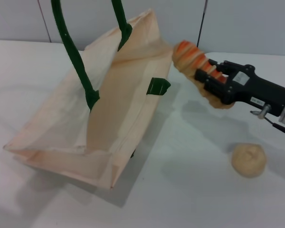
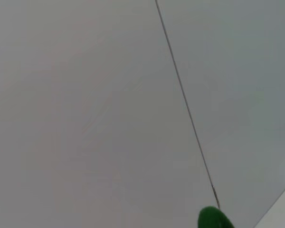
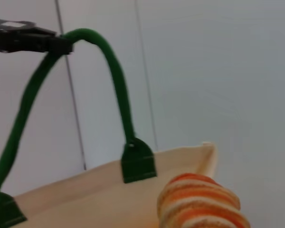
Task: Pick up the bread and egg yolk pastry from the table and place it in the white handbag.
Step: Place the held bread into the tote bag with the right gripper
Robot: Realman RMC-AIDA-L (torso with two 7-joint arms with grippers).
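Matte cloth white handbag (image 1: 114, 109); ridged bread (image 1: 192, 61).

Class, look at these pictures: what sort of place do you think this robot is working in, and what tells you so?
Probably a lab or test bench: a plain white table against bare grey panelled walls, with only staged props, a white handbag, bread in the right gripper and an egg yolk pastry.

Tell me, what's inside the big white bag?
The white handbag looks empty where it gapes open; its bottom is hidden. The bread, gripped in the right gripper, isn't in yet; the egg yolk pastry sits outside.

text: none legible | right tool (image 1: 213, 78) label: too small to read
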